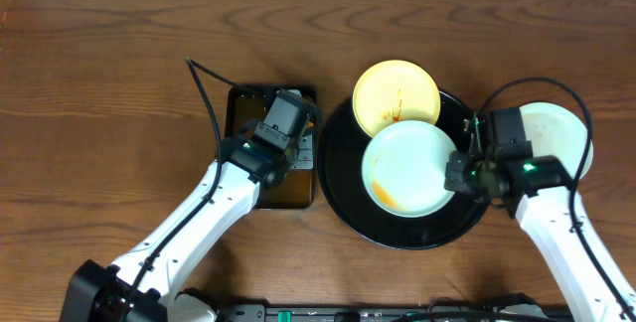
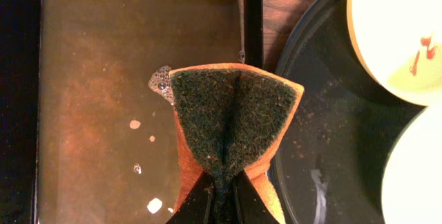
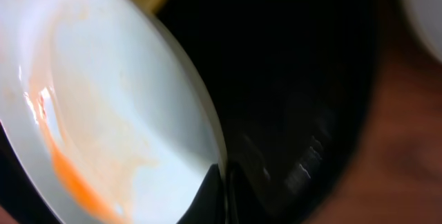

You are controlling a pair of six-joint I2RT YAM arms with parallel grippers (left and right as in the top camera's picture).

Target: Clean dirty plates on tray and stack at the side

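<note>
The black tray (image 1: 348, 198) holds a pale yellow plate (image 1: 397, 96) with red smears at its far side and a mint-white plate (image 1: 407, 168) with an orange smear at its middle. My right gripper (image 1: 459, 175) is shut on the mint-white plate's right rim (image 3: 138, 113) and holds it tilted over the tray (image 3: 297, 79). A second mint-white plate (image 1: 558, 135) lies on the table right of the tray. My left gripper (image 1: 283, 128) is shut on an orange sponge with a green scouring face (image 2: 231, 117), over the pan's right edge, beside the tray (image 2: 324, 148).
A dark rectangular pan (image 1: 243, 103) with brownish soapy water (image 2: 103, 99) sits left of the tray. A black cable (image 1: 204, 88) runs over the table by the pan. Bare wood table lies at the back and far left.
</note>
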